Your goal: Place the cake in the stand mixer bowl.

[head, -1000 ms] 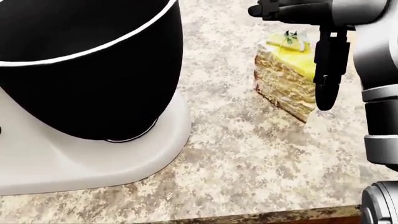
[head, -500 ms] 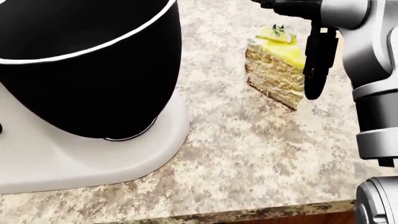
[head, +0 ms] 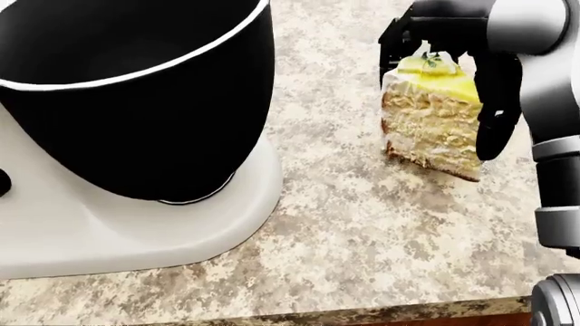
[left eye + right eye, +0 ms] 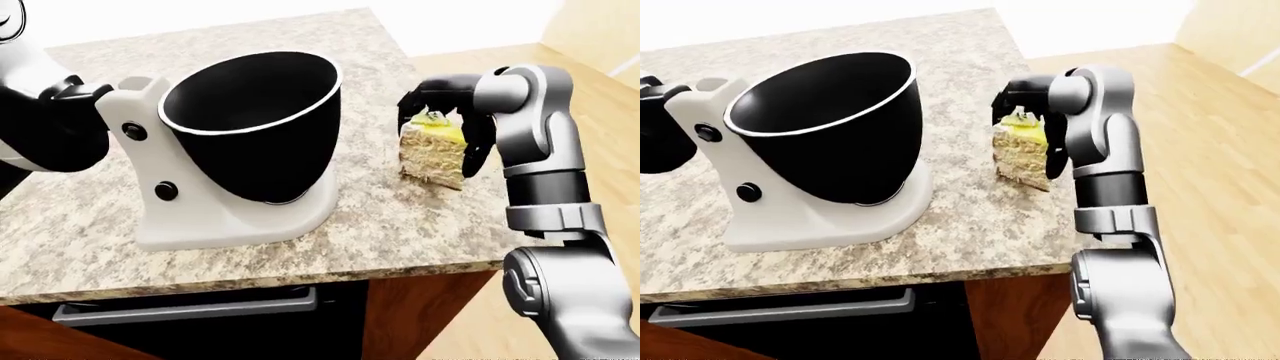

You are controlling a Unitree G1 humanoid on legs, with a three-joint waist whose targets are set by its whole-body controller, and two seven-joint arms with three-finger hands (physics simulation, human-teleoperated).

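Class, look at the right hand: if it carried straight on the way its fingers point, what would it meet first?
The right hand points down over the cake, fingers either side; it would likely meet the cake's yellow top first, though depth is unclear.

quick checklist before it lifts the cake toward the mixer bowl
1. Right hand around the layered yellow-topped cake slice: ok, dark fingers stand on both sides of it.
2. Firm grip: cannot tell, contact at the fingertips is not clear.
3. Slice off the speckled granite counter: cannot tell, its lower edge looks at or just above the surface.
4. Black stand mixer bowl open on top: ok, mouth unobstructed and it looks empty.
5. Path leftward to the bowl: ok, nothing between.
6. Left hand: cannot tell, only the arm shows.
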